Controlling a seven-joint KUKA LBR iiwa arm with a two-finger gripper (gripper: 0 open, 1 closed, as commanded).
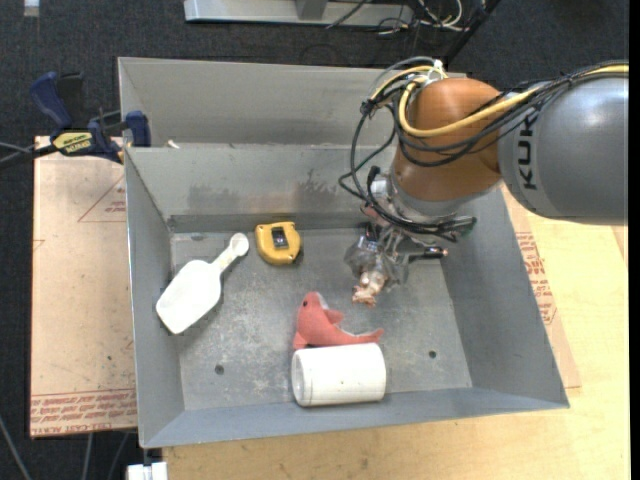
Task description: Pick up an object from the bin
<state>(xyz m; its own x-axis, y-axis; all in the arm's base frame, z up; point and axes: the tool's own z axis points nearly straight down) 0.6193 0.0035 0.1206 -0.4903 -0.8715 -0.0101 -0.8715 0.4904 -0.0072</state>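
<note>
The gripper point(378, 266) is hanging right over a small tan-pink lump point(368, 290), lying toward three o'clock on the bin point(150, 228) floor; spread or pinching, I can't tell. It's looking light, small, probably firm; pinching across its middle seems best.

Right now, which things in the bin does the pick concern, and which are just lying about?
In play: gripper; small tan thing right below it, mid-bin. Whether it is gripped I cannot tell.
Lying about: white scoop; yellow tape measure; pink toy; white cylinder.
</note>
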